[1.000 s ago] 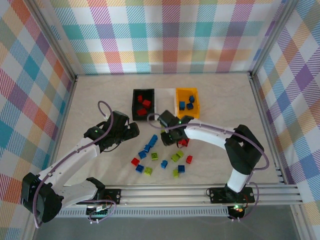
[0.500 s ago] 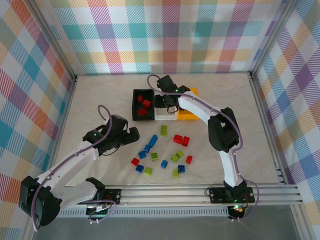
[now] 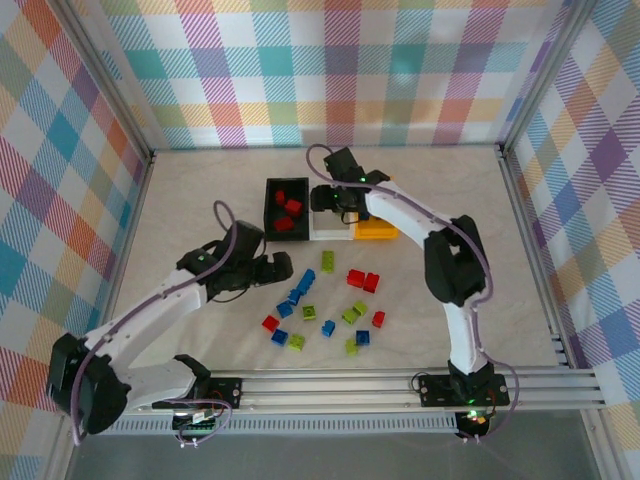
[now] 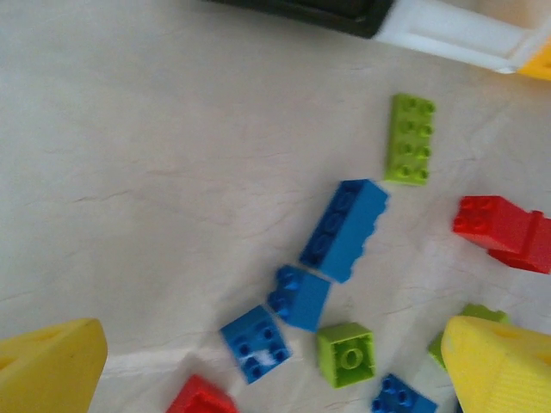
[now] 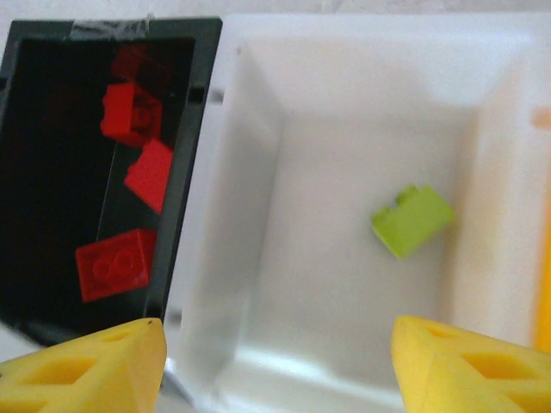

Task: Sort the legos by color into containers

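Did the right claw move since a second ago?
Yes. The right gripper moved forward, from just on the near side of the white bin to above it, and its jaws are open.

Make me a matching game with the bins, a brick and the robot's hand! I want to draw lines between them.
Column one:
1. black bin
2. white bin
3. long blue brick
4. right hand

Column two:
A. lying on the table
B. open, above the white bin
C. has red bricks inside
D. has a green brick inside

Right pairs: 1-C, 2-D, 3-A, 4-B.
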